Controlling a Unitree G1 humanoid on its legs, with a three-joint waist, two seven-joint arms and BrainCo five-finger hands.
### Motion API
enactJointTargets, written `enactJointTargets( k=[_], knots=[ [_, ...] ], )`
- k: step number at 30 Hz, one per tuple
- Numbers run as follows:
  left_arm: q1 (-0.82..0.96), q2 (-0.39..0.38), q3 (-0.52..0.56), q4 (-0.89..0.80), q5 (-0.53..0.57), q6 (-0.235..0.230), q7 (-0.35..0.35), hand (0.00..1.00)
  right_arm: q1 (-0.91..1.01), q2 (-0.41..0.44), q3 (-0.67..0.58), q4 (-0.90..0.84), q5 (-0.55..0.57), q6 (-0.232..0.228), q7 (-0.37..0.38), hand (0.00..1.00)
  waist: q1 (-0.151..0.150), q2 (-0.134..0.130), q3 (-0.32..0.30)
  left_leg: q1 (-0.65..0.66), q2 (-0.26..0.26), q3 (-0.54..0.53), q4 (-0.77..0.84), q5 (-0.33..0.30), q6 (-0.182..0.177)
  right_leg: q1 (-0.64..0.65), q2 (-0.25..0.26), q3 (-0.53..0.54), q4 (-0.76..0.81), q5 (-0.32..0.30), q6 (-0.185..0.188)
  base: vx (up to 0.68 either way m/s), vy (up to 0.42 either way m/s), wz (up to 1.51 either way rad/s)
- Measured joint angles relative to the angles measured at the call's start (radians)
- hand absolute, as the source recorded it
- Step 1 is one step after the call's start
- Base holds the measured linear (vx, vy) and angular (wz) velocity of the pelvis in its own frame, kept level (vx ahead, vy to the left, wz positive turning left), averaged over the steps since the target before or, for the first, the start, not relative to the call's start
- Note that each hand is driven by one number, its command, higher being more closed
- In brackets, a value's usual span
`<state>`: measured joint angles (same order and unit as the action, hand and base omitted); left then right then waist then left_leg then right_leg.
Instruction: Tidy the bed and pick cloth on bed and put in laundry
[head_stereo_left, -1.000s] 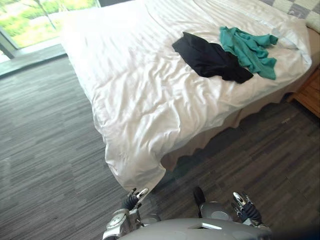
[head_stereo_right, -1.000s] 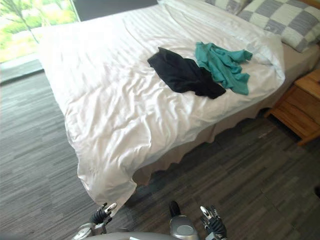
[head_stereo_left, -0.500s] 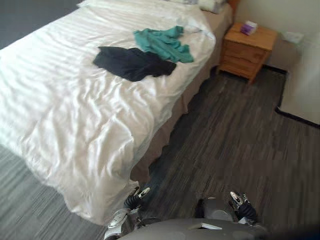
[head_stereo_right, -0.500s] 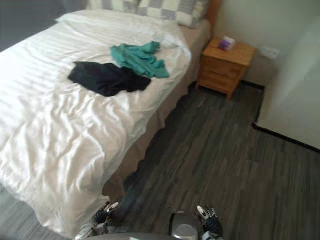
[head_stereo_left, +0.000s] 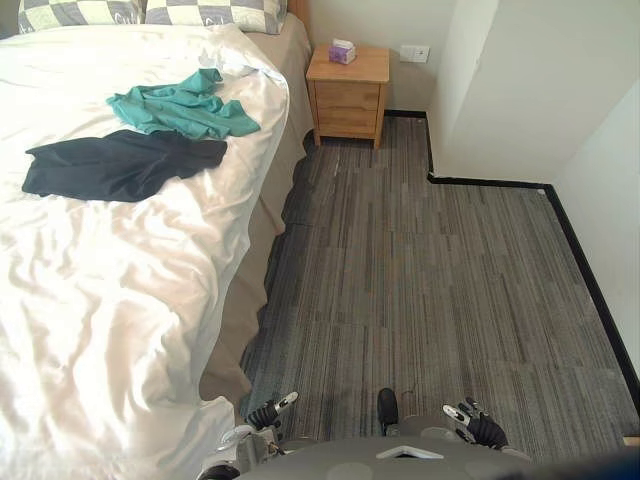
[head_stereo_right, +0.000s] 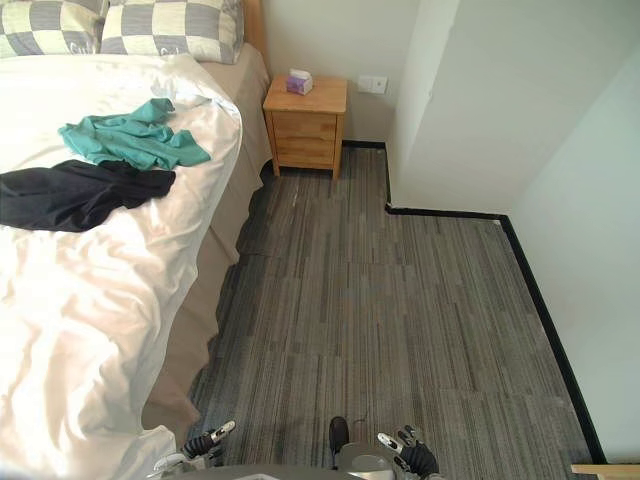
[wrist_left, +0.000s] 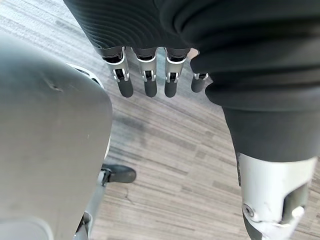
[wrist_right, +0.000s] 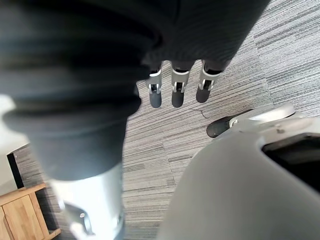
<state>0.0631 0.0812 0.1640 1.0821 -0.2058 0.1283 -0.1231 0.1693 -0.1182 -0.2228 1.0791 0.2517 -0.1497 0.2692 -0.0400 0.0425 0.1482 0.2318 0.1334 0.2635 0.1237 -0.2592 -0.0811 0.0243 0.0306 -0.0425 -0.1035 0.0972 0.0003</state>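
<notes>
A teal cloth (head_stereo_left: 180, 105) touches a black cloth (head_stereo_left: 120, 165) on the bed (head_stereo_left: 90, 300), near its side edge. Beyond that edge lies wide bare floor (head_stereo_left: 420, 280), with a nightstand (head_stereo_left: 348, 85) by the bed's head. The left robot hand (wrist_left: 147, 80) and right robot hand (wrist_right: 178, 90) hang released, empty.
</notes>
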Motion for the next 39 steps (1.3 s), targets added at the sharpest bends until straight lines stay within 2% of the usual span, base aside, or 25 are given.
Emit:
enactJointTargets(
  k=[5, 10, 13, 14, 15, 16, 17, 18, 19, 20, 21, 22, 23, 24, 25, 27, 29, 30, 31, 32, 33, 34, 35, 37, 39],
  knots=[
    [0.0, 0.0, -0.003, 0.0, -0.001, 0.0, 0.001, 0.0, 0.0, 0.0, 0.001, 0.0, 0.001, 0.0, -0.001, 0.0, 0.0, 0.0, 0.0, -0.002, 0.001, -0.001, -0.001, 0.0, 0.0, 0.0, -0.001, -0.004, 0.0, 0.0, 0.0, 0.0, 0.0, 0.01],
    [0.001, -0.003, -0.005, -0.004, -0.017, -0.015, 0.057, 0.0, 0.005, 0.002, 0.022, -0.032, 0.046, 0.003, -0.045, 0.0, 0.002, -0.002, 0.007, -0.021, 0.014, -0.007, -0.003, -0.002, -0.006, -0.004, -0.003, -0.061, 0.001, -0.009, -0.008, 0.0, -0.006, 0.18],
    [0.003, -0.015, 0.0, -0.043, -0.018, -0.037, 0.09, 0.0, 0.008, 0.002, 0.037, -0.097, 0.081, 0.007, -0.068, 0.0, 0.004, 0.017, 0.028, -0.047, 0.064, 0.047, 0.026, -0.045, -0.077, -0.074, 0.017, -0.124, 0.136, -0.064, -0.031, 0.04, -0.067, -0.29],
    [0.025, -0.012, 0.003, -0.046, -0.016, -0.058, 0.099, 0.0, 0.013, -0.004, 0.067, -0.138, 0.088, 0.006, -0.078, 0.0, 0.011, 0.02, 0.035, -0.064, 0.089, 0.069, 0.113, -0.049, -0.108, -0.117, 0.012, -0.14, 0.248, -0.131, -0.038, 0.07, -0.103, -0.21],
    [0.025, -0.003, 0.017, -0.063, -0.016, -0.086, 0.1, 0.0, 0.018, 0.001, 0.088, -0.157, 0.101, 0.007, -0.077, 0.0, -0.001, -0.007, 0.056, -0.14, 0.115, 0.093, 0.322, -0.04, -0.107, -0.149, -0.005, -0.146, 0.354, -0.204, -0.048, 0.06, -0.139, -0.01],
    [0.026, -0.003, 0.021, -0.084, -0.014, -0.096, 0.099, 0.0, 0.032, 0.001, 0.094, -0.171, 0.1, 0.006, -0.075, 0.0, -0.004, -0.013, 0.061, -0.192, 0.138, 0.091, 0.445, -0.019, -0.091, -0.156, -0.015, -0.154, 0.383, -0.232, -0.058, 0.03, -0.205, 0.19],
    [0.038, -0.02, 0.04, -0.124, -0.002, -0.124, 0.098, 0.0, 0.06, -0.004, 0.112, -0.196, 0.098, 0.006, -0.073, 0.0, 0.002, -0.01, 0.07, -0.303, 0.179, 0.053, 0.67, 0.089, -0.037, -0.141, -0.015, -0.158, 0.399, -0.263, -0.078, 0.11, -0.289, 0.02],
    [0.048, -0.029, 0.05, -0.179, 0.003, -0.161, 0.089, 0.0, 0.059, -0.005, 0.119, -0.208, 0.094, 0.005, -0.07, 0.0, 0.012, -0.022, 0.093, -0.399, 0.179, -0.031, 0.831, 0.248, -0.029, -0.1, -0.015, -0.131, 0.38, -0.27, -0.09, 0.12, -0.23, -0.16],
    [0.048, -0.032, 0.056, -0.19, 0.005, -0.172, 0.081, 0.0, 0.056, -0.009, 0.124, -0.209, 0.087, 0.005, -0.069, 0.0, 0.023, -0.013, 0.099, -0.433, 0.163, -0.057, 0.88, 0.222, -0.046, -0.08, -0.014, -0.111, 0.366, -0.269, -0.095, 0.21, -0.148, -0.41],
    [0.048, -0.041, 0.057, -0.198, 0.021, -0.187, 0.069, 0.0, 0.039, -0.021, 0.124, -0.206, 0.076, 0.005, -0.069, 0.0, 0.026, -0.002, 0.11, -0.477, 0.118, -0.063, 0.911, 0.145, -0.047, -0.055, -0.016, -0.082, 0.34, -0.264, -0.104, 0.18, -0.074, -0.54],
    [0.047, -0.046, 0.044, -0.197, 0.029, -0.188, 0.052, 0.0, 0.015, -0.03, 0.124, -0.186, 0.076, 0.003, -0.068, 0.0, 0.022, 0.003, 0.125, -0.509, 0.055, -0.046, 0.864, 0.085, -0.037, -0.02, -0.016, -0.05, 0.306, -0.253, -0.113, 0.26, -0.111, -0.7],
    [0.044, -0.051, 0.043, -0.201, 0.029, -0.189, 0.041, 0.0, -0.007, -0.031, 0.12, -0.17, 0.077, 0.004, -0.062, 0.0, 0.03, 0.008, 0.13, -0.523, 0.012, -0.018, 0.721, 0.071, -0.027, 0.005, -0.008, -0.027, 0.282, -0.245, -0.088, 0.2, -0.097, -0.64],
    [0.045, -0.05, 0.043, -0.202, 0.03, -0.188, 0.038, 0.0, -0.016, -0.031, 0.121, -0.165, 0.077, 0.004, -0.059, 0.0, 0.031, 0.01, 0.131, -0.524, -0.002, -0.001, 0.625, 0.072, -0.027, 0.02, 0.001, -0.015, 0.268, -0.248, -0.076, 0.27, -0.113, -0.64],
    [0.047, -0.046, 0.043, -0.202, 0.03, -0.184, 0.034, 0.0, -0.033, -0.024, 0.121, -0.165, 0.078, 0.004, -0.057, 0.0, 0.033, 0.012, 0.132, -0.521, -0.026, 0.01, 0.414, 0.094, -0.025, 0.052, 0.024, 0.002, 0.235, -0.257, -0.061, 0.32, -0.105, -0.67],
    [0.047, -0.039, 0.039, -0.201, 0.029, -0.177, 0.033, 0.0, -0.045, -0.016, 0.116, -0.164, 0.078, 0.002, -0.055, 0.0, 0.034, 0.013, 0.131, -0.514, -0.032, 0.0, 0.231, 0.144, -0.021, 0.083, 0.047, 0.006, 0.207, -0.269, -0.073, 0.28, -0.088, -0.67],
    [0.048, -0.031, 0.034, -0.195, 0.028, -0.171, 0.031, 0.0, -0.055, -0.011, 0.115, -0.153, 0.078, 0.001, -0.052, 0.0, 0.035, 0.019, 0.126, -0.498, -0.02, -0.009, 0.063, 0.216, -0.022, 0.121, 0.087, 0.036, 0.213, -0.311, -0.07, 0.38, -0.032, -0.64],
    [0.049, -0.026, 0.034, -0.193, 0.02, -0.165, 0.023, 0.0, -0.052, -0.014, 0.112, -0.144, 0.077, 0.002, -0.048, 0.0, 0.039, 0.013, 0.117, -0.496, -0.021, -0.002, 0.039, 0.243, 0.013, 0.129, 0.09, 0.069, 0.283, -0.396, -0.068, 0.53, 0.012, -0.69],
    [0.048, -0.014, 0.032, -0.192, 0.019, -0.154, 0.018, 0.0, -0.051, -0.016, 0.111, -0.138, 0.077, 0.003, -0.048, 0.0, 0.043, -0.008, 0.102, -0.498, -0.041, 0.004, 0.078, 0.279, 0.067, 0.115, 0.06, 0.085, 0.357, -0.467, -0.057, 0.63, 0.051, -0.6],
    [0.048, 0.005, 0.014, -0.185, 0.02, -0.139, 0.019, 0.0, -0.033, -0.015, 0.11, -0.136, 0.077, 0.005, -0.049, 0.0, 0.038, -0.043, 0.069, -0.491, -0.088, 0.013, 0.109, 0.292, 0.1, 0.109, 0.004, 0.082, 0.422, -0.532, -0.012, 0.67, 0.042, -0.53],
    [0.043, 0.008, 0.0, -0.172, 0.02, -0.132, 0.02, 0.0, -0.026, -0.015, 0.108, -0.132, 0.077, 0.006, -0.049, 0.0, 0.036, -0.06, 0.053, -0.485, -0.111, 0.024, 0.111, 0.276, 0.132, 0.086, -0.026, 0.071, 0.489, -0.547, 0.023, 0.68, 0.02, -0.37],
    [0.021, 0.017, -0.007, -0.147, 0.02, -0.124, 0.021, 0.0, -0.039, -0.011, 0.106, -0.117, 0.077, 0.007, -0.049, 0.0, 0.032, -0.076, 0.049, -0.457, -0.137, 0.045, 0.118, 0.233, 0.163, -0.01, -0.077, 0.023, 0.724, -0.517, 0.089, 0.53, 0.007, -0.25],
    [0.018, 0.018, -0.013, -0.142, 0.018, -0.119, 0.021, 0.0, -0.046, -0.005, 0.106, -0.113, 0.077, 0.011, -0.049, 0.0, 0.028, -0.08, 0.052, -0.436, -0.143, 0.047, 0.122, 0.219, 0.165, -0.054, -0.104, -0.01, 0.839, -0.464, 0.114, 0.64, 0.027, -0.13],
    [0.015, 0.026, -0.038, -0.126, -0.01, -0.118, 0.023, 0.0, -0.048, 0.011, 0.106, -0.108, 0.077, 0.015, -0.049, 0.0, 0.026, -0.087, 0.057, -0.366, -0.15, 0.043, 0.117, 0.179, 0.166, -0.112, -0.155, -0.075, 1.038, -0.342, 0.093, 0.63, 0.016, 0.15],
    [0.013, 0.031, -0.092, -0.118, -0.021, -0.12, 0.04, 0.0, -0.034, 0.018, 0.106, -0.105, 0.079, 0.016, -0.05, 0.0, 0.02, -0.082, 0.063, -0.243, -0.147, -0.001, 0.09, 0.135, 0.159, -0.125, -0.199, -0.143, 1.136, -0.368, 0.058, 0.66, -0.044, 0.27],
    [0.013, 0.022, -0.126, -0.113, -0.042, -0.125, 0.059, 0.0, -0.038, 0.001, 0.103, -0.117, 0.093, 0.009, -0.049, 0.0, 0.001, -0.038, 0.079, -0.102, -0.087, -0.05, 0.001, 0.114, 0.132, -0.168, -0.183, -0.207, 1.05, -0.406, 0.047, 0.63, -0.14, 0.42]
  ],
)
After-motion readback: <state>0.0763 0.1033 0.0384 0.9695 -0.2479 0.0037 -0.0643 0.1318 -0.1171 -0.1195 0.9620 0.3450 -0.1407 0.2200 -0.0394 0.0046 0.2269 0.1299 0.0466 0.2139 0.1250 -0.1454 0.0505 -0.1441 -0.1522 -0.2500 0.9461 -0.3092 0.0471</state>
